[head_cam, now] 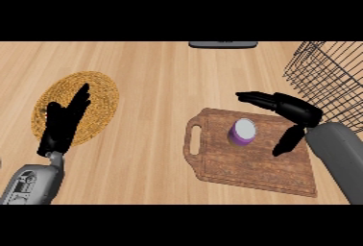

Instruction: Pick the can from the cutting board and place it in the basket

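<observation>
The can (244, 131) stands upright on the board (248, 161), apart from the wire basket (333, 72) at right. Right hand (292, 111) spread wide to the right of it, not touching; left hand (65, 122) flat over a woven mat (99, 91)

basket (333, 77) cropped right, dark object (223, 44) cropped top

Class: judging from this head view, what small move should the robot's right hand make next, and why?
Probably ease the right hand leftward so fingers and thumb bracket the can, then close. The hand is open beside it, not touching; the can stands upright on the cutting board, the basket waiting.
</observation>
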Robot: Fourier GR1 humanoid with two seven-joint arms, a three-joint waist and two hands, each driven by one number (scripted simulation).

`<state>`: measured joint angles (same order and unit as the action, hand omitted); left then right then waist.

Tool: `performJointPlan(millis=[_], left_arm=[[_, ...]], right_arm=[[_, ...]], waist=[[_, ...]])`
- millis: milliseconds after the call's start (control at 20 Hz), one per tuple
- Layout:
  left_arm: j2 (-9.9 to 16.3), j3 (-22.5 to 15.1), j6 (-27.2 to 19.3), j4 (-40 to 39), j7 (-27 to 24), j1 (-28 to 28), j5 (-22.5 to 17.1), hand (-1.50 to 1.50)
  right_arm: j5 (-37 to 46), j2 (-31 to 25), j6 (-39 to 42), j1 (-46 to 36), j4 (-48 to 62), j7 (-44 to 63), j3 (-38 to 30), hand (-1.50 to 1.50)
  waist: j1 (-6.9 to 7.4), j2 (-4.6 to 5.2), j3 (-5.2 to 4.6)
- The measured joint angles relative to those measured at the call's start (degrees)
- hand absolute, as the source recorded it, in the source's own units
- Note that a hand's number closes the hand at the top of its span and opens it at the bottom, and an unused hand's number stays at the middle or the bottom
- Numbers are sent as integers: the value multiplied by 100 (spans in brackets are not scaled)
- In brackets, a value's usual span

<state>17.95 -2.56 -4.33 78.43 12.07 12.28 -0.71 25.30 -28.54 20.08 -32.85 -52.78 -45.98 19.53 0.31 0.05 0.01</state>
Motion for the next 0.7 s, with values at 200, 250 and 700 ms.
performJointPlan(millis=[200,250,700], left_arm=[[-146,-20,-57,13,109,103,171,0],[-130,9,-4,72,144,67,162,0],[-216,219,177,-150,-22,101,303,0]], right_arm=[[164,198,-14,33,46,18,-27,-150],[203,250,-14,-5,93,17,-57,-150],[682,517,74,60,129,163,-71,-150]], waist=[[-5,-1,-1],[-1,-1,0],[-11,0,-2]])
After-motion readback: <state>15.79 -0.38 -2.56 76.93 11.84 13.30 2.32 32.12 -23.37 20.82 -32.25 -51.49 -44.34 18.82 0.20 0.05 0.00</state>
